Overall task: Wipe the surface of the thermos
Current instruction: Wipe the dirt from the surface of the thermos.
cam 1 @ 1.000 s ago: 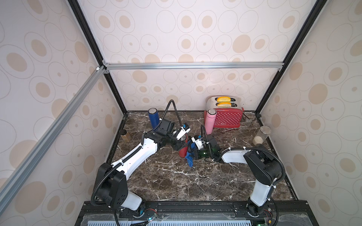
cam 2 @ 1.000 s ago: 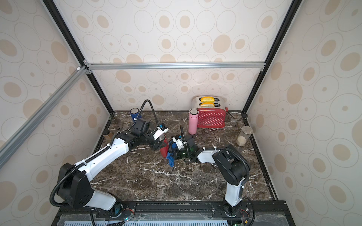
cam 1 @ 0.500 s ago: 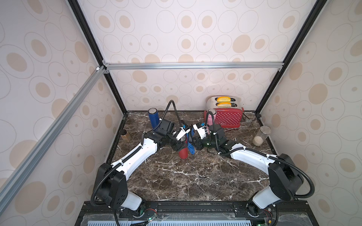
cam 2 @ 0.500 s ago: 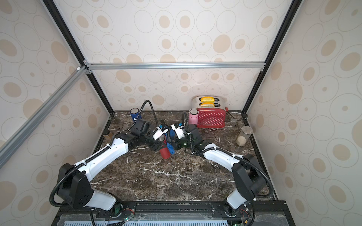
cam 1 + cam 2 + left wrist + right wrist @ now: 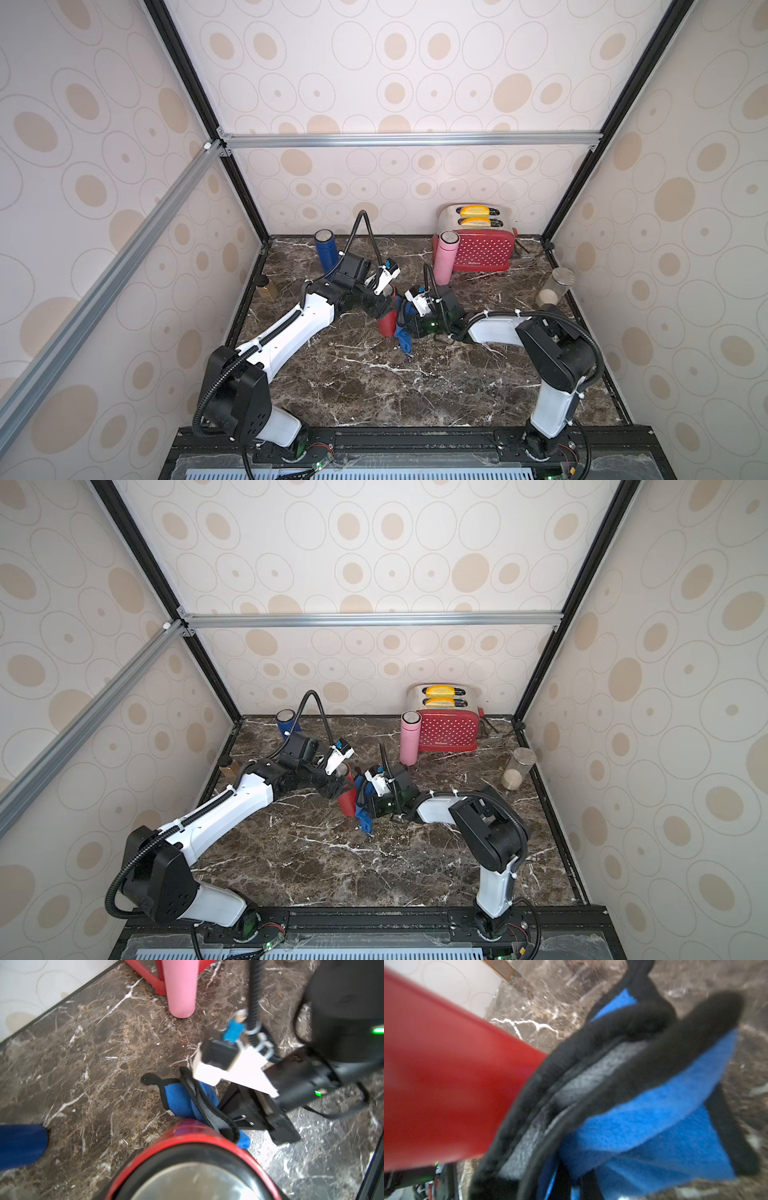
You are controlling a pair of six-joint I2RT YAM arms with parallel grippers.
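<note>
on the marble table (image 5: 374, 386), a blue cloth (image 5: 403, 338) hangs from the right gripper (image 5: 409, 320), whose jaws are pinched together on it, and it lies against the side of the red thermos (image 5: 387, 322). the thermos sits tilted near the middle of the table, clamped near its top by the left gripper (image 5: 381, 304). behind stand a pink bottle (image 5: 444, 259), a red toaster (image 5: 484, 251) and a blue bottle (image 5: 326, 253).
</note>
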